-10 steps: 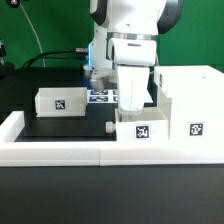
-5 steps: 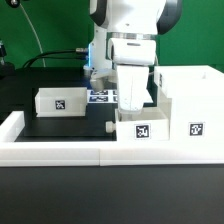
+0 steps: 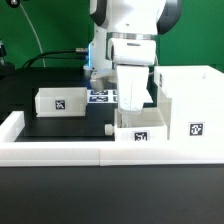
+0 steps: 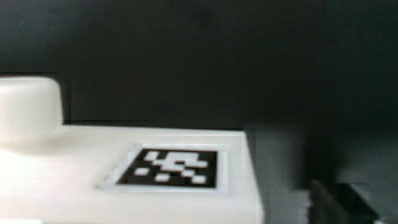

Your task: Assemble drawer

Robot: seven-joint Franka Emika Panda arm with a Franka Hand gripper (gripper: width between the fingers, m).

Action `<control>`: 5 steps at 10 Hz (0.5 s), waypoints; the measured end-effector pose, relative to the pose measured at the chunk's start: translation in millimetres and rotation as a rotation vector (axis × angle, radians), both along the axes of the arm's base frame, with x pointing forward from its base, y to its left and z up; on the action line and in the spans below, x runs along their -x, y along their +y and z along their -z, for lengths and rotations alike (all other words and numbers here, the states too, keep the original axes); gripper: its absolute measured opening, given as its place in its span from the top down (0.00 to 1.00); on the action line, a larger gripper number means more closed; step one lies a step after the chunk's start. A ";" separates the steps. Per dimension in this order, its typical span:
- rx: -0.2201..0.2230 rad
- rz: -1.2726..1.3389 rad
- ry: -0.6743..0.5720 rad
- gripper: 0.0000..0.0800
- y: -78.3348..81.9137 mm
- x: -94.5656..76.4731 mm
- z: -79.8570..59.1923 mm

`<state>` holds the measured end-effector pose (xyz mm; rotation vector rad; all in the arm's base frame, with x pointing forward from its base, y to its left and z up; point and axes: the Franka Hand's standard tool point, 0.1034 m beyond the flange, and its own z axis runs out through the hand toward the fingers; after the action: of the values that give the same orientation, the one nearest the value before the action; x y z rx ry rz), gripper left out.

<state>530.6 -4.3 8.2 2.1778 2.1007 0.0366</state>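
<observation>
A white drawer tray (image 3: 140, 133) with a square tag stands at the front of the black table, against the tall white box housing (image 3: 190, 105) on the exterior view's right. A second tagged tray (image 3: 60, 101) sits at the exterior view's left. My gripper (image 3: 131, 106) reaches down right behind the front tray's near wall, and its fingertips are hidden there. In the wrist view a white surface with a tag (image 4: 178, 167) fills the frame's lower left, with one dark finger (image 4: 338, 200) beside it. I cannot see whether the jaws hold anything.
The marker board (image 3: 102, 96) lies flat on the table behind the arm. A low white wall (image 3: 60, 150) borders the table's front and the exterior view's left side. A small white knob sticks out from the front tray's left side.
The front tray's near wall and tag have dropped slightly lower in the exterior view, showing more of the inside. The arm looks unmoved.
</observation>
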 end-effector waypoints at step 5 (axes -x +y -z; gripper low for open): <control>0.021 0.064 0.097 0.19 15.2 -4.0 -2.7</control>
<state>534.6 10.9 10.9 2.2765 2.0687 -0.0977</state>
